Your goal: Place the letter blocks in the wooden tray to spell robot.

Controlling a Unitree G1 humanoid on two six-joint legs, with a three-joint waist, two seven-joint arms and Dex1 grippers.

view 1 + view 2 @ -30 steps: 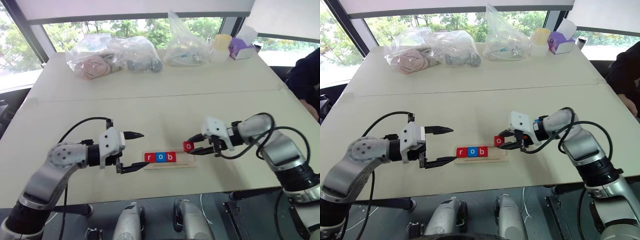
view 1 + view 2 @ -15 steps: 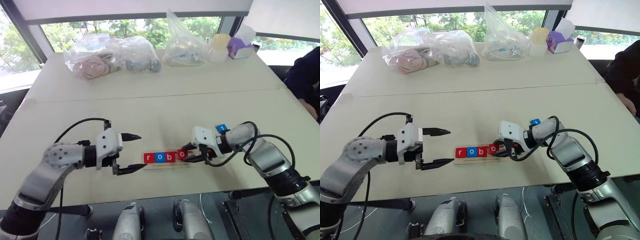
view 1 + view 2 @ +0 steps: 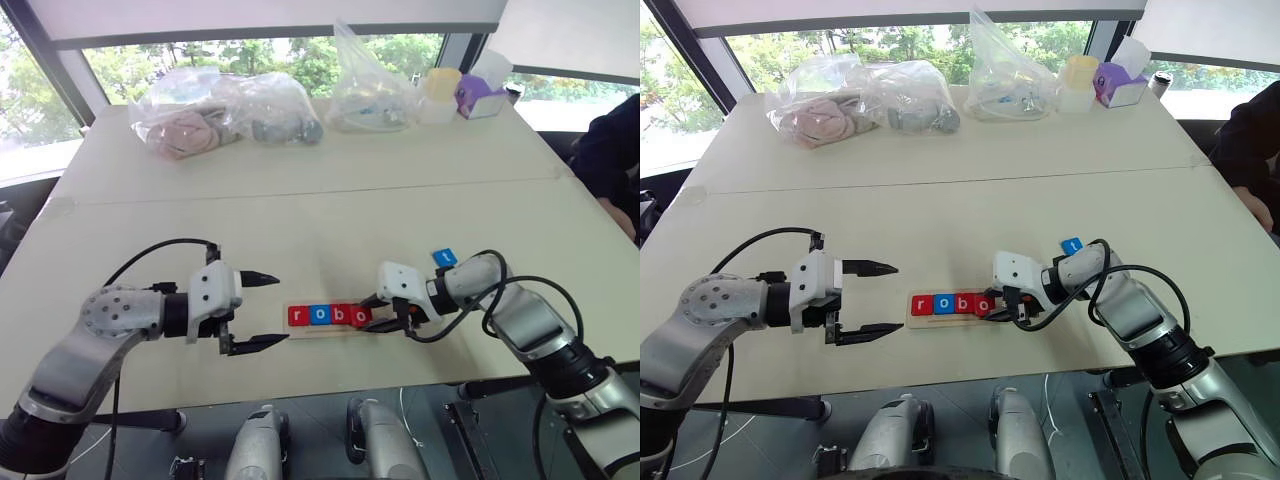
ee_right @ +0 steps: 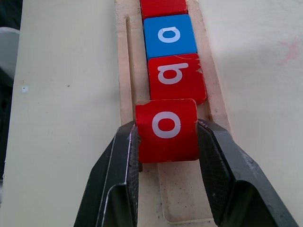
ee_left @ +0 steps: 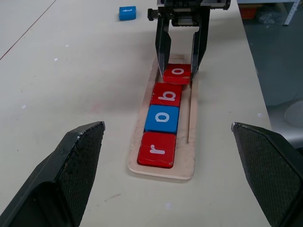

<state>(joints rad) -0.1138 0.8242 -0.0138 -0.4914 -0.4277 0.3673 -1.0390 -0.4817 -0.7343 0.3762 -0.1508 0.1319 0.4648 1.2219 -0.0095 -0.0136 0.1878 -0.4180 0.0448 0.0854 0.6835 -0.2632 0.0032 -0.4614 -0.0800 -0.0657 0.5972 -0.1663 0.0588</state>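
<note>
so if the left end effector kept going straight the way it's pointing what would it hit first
Probably the near end of the wooden tray, then the red r block. The open left end effector points along the tray; depth is unclear, so it might pass above.

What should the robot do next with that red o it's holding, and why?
Probably let go of it. The right gripper is shut on the red o block, which already sits in the wooden tray right after the r, o and b. Once the fingers open, the arm could go for the blue t block lying on the table beyond.
</note>
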